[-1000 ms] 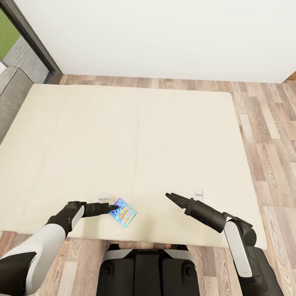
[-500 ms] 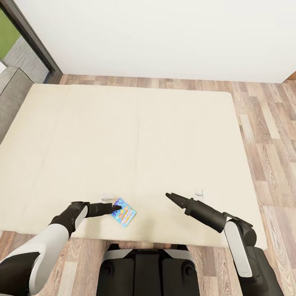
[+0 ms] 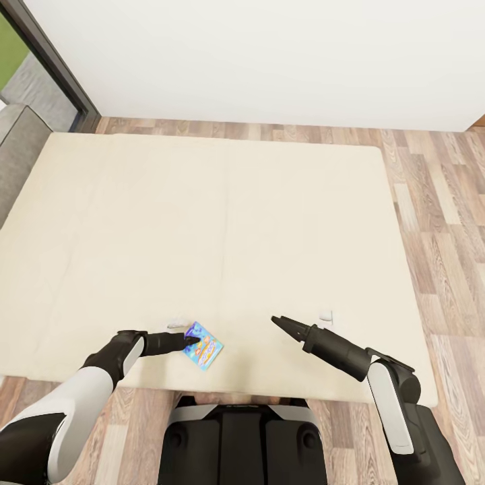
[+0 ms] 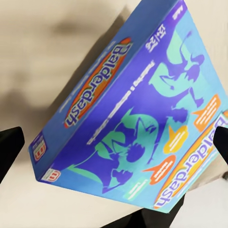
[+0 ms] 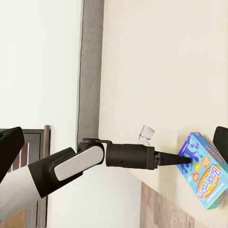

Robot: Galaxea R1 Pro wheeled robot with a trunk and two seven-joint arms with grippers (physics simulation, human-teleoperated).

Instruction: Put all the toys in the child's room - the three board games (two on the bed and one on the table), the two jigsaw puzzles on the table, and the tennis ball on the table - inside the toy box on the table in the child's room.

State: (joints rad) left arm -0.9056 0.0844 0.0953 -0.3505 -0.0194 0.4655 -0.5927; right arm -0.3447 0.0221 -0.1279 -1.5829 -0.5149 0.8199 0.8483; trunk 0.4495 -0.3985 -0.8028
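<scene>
A blue board game [image 3: 203, 345] with purple and white lettering lies on the cream bed [image 3: 215, 222], close to its near edge. My left gripper [image 3: 191, 340] reaches its far-left end. In the left wrist view the board game [image 4: 133, 123] lies between the two fingertips [image 4: 9, 147], which stand wide apart at the frame's edges, so the gripper is open. I cannot tell whether they touch the box. The right gripper [image 3: 275, 320] hovers open over bare mattress to the right, holding nothing. The right wrist view shows the left arm [image 5: 95, 159] with its tip at the board game [image 5: 206, 173].
Two small white objects lie on the mattress, one [image 3: 176, 325] by the left gripper and one [image 3: 326, 315] by the right. Wood floor [image 3: 444, 222] runs along the bed's right side and far edge. A white wall stands behind, and a dark door frame [image 3: 54, 67] is at the far left.
The head camera has tilted a little, so the bed's far edge sits higher in the picture. The left gripper has edged slightly toward the board game. The right arm has not moved.
</scene>
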